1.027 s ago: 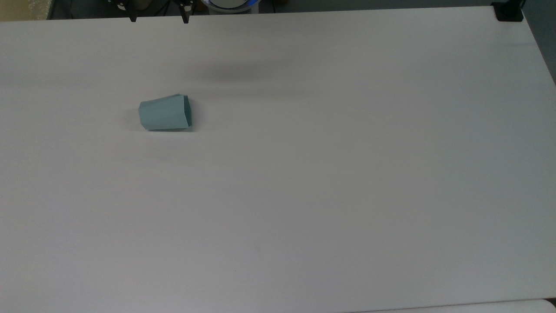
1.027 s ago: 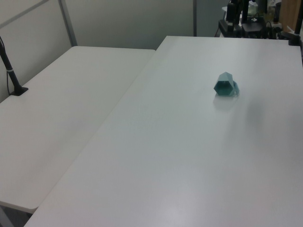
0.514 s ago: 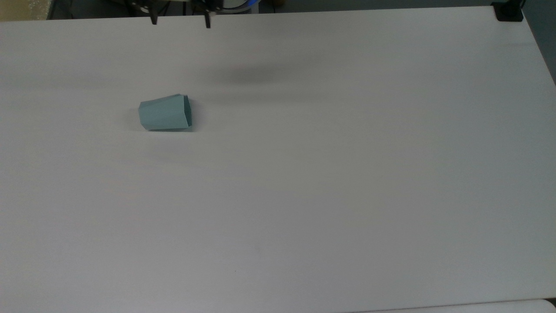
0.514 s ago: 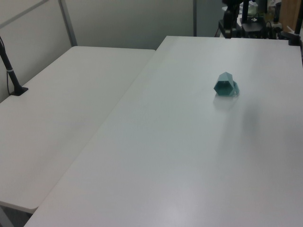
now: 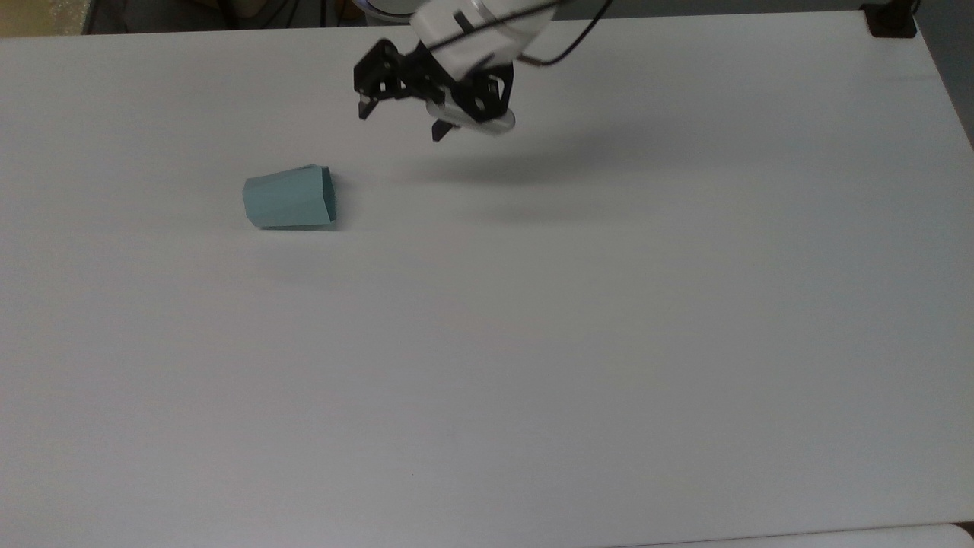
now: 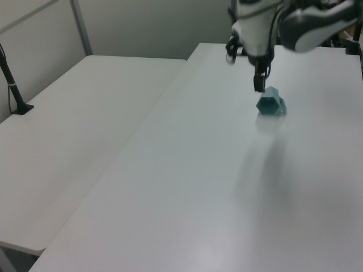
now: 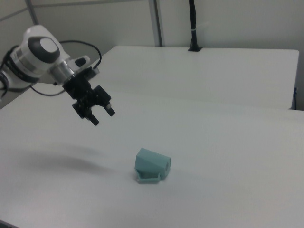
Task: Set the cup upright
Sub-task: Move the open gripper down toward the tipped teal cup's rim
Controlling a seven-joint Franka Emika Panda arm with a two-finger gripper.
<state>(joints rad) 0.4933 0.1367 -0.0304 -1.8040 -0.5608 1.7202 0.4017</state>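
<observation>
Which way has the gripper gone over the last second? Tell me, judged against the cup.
Yes. In the top view the gripper has come down from the table's far edge and rightward, nearer the cup, fingers apart.

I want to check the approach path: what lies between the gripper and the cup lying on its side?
Nothing: the top view shows bare white table between the open gripper and the cup.

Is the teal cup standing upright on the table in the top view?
No, the teal cup lies on its side on the white table, with its open mouth facing the top view's right.
</observation>
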